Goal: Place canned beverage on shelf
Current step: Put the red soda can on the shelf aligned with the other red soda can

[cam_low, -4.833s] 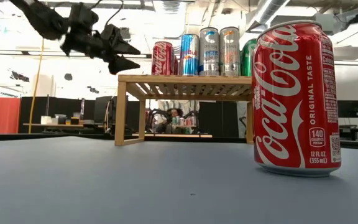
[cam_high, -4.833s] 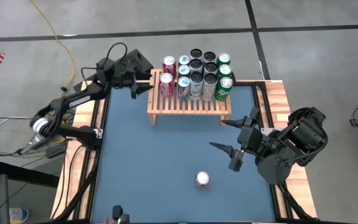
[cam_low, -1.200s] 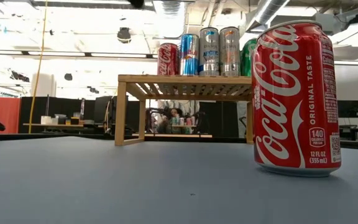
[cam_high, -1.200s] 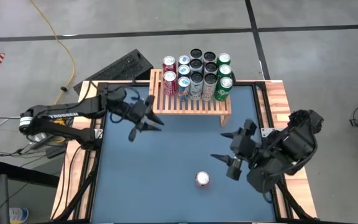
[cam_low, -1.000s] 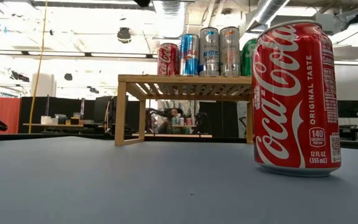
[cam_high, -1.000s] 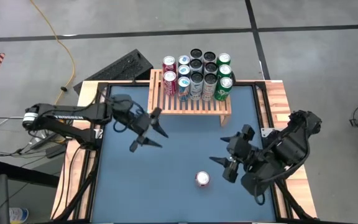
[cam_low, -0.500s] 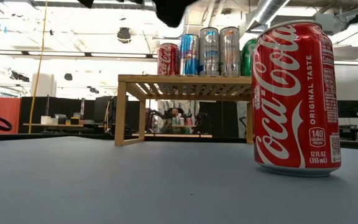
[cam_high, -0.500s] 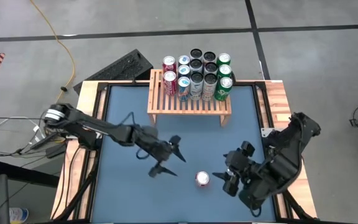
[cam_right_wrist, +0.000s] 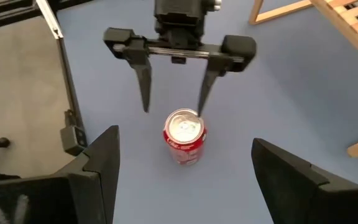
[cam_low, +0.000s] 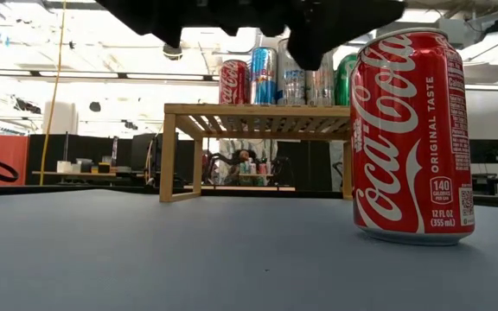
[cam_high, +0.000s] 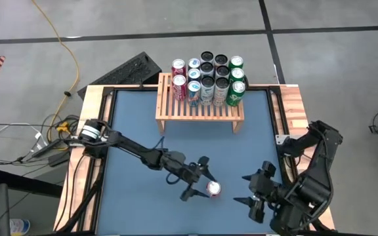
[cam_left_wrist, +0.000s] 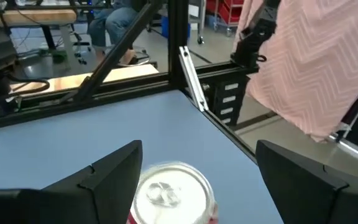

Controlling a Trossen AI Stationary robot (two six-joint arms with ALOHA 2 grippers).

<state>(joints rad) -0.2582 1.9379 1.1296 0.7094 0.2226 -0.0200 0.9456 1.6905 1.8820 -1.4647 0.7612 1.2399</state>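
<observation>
Approach step: left gripper point(cam_right_wrist: 173, 81) wide open, empty, above Coca-Cola can point(cam_high: 213, 189); next, descend astride it and close

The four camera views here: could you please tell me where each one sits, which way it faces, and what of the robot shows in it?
High view: overhead, looking steeply down at a slant on the blue table; both arms show, the left gripper open beside the red cola can, the right gripper open.
Low view: table height, level across to the light-wood slatted shelf; dark arm parts at top.
Left wrist view: over its own fingers, onto the can top.
Right wrist view: toward the can and left gripper.
Shared: all four show the can.
</observation>
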